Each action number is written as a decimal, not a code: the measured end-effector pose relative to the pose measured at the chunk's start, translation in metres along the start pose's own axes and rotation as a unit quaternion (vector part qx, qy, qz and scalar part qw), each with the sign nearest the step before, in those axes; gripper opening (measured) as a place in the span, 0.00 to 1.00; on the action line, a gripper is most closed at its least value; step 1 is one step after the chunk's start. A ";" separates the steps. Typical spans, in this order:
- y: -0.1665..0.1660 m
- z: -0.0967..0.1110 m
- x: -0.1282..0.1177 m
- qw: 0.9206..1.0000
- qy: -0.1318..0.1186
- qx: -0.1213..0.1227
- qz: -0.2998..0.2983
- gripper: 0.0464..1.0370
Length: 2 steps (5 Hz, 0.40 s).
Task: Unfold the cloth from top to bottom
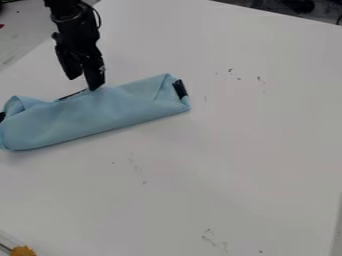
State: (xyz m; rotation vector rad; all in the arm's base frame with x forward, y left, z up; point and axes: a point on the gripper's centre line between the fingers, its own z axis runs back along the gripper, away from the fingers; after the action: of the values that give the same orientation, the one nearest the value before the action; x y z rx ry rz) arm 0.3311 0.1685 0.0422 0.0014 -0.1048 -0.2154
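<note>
Camera view: black gripper (84,83), fingers slightly parted, empty, at the far edge of folded blue cloth (100,116), upper left on white table (234,150). Best pinch only the top layer, then pull gently nearward.

The robot arm (67,14) is black, with a thin dark cable (99,19) looping beside its rounded wrist section, and its black gripper (84,83) has chunky, angular fingers that taper downward.

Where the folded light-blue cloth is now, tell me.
The light-blue cloth lies on the white surface, left side of the camera view, at the black tool's lower end.
</note>
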 end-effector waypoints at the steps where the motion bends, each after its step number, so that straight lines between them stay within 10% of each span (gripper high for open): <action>1: 0.007 -0.011 0.003 1.000 0.007 -0.011 -0.006 0.97; 2: 0.010 -0.016 0.005 1.000 0.013 -0.016 -0.009 0.96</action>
State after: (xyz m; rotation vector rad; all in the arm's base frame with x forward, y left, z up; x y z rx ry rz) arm 0.3394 0.1769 0.0266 -0.0267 -0.0759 -0.2353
